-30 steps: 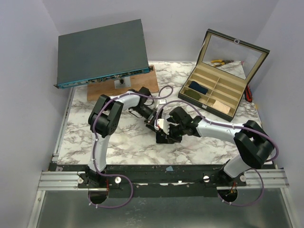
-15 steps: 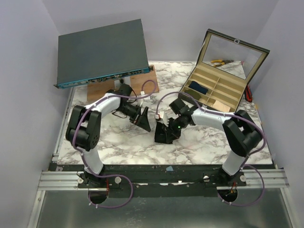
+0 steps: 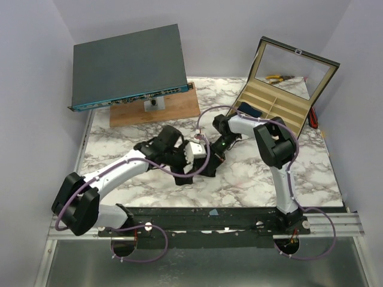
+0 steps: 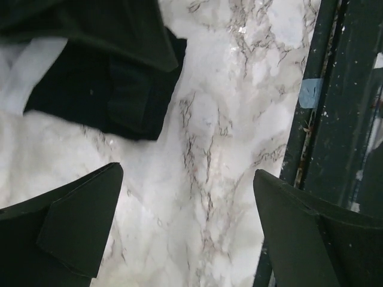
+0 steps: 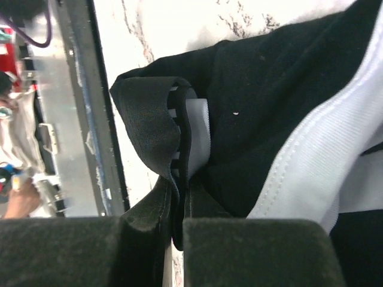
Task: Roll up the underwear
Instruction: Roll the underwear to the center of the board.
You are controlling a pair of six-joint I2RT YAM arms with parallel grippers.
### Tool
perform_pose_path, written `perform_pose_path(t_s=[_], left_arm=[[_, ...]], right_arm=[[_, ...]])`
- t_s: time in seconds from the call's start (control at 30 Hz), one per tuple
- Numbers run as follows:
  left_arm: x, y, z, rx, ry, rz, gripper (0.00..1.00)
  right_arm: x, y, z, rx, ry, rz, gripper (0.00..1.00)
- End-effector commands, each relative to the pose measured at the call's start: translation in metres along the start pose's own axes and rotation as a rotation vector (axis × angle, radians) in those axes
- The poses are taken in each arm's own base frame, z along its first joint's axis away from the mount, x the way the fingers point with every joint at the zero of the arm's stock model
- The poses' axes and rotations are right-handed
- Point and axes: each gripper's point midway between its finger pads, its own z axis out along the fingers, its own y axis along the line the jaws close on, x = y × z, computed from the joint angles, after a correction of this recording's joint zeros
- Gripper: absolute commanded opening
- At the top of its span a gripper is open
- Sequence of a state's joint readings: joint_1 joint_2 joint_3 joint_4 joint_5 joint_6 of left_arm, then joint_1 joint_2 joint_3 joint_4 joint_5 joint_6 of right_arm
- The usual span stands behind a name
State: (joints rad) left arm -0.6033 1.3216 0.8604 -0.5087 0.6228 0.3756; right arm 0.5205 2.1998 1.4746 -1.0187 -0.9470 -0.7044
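Since the earlier frame, the left arm's elbow has been swung further out to the left, with the gripper still near the middle of the table (image 3: 239,179), and the right arm has been folded back toward the box (image 3: 284,116). The left end effector (image 4: 188,170) is held wide open with nothing between its fingers. The underwear (image 4: 84,89) lies just beyond its fingertips, apart from them. The right end effector (image 5: 179,224) is clamped on a folded edge of the garment beside the white waistband (image 5: 305,149). The garment is bunched at mid-table, so its long axis cannot be read. The right arm is judged nearer.
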Motion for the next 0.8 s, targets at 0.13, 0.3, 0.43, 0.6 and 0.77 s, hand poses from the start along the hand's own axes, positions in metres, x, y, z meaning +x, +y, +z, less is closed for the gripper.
perform_pose_path(t_s=[0.13,0.3,0.43,0.6,0.77], left_arm=[[-0.028,0.017,0.050,-0.241,0.102,0.473,0.99],[-0.024,0.015,0.078,-0.274,0.153,0.576,0.99],[-0.020,0.019,0.090,-0.301,0.181,0.611,0.99],[-0.015,0.016,0.100,-0.284,0.203,0.624,0.91],[-0.007,0.011,0.108,-0.257,0.237,0.608,0.71]], right_arm=[[0.045,-0.018,0.017,-0.088,0.171,0.073,0.01],[0.050,-0.022,0.020,-0.101,0.180,0.089,0.01],[0.053,-0.025,0.021,-0.091,0.188,0.092,0.01],[0.053,-0.026,0.021,-0.091,0.184,0.098,0.01],[0.053,-0.025,0.020,-0.087,0.181,0.104,0.04]])
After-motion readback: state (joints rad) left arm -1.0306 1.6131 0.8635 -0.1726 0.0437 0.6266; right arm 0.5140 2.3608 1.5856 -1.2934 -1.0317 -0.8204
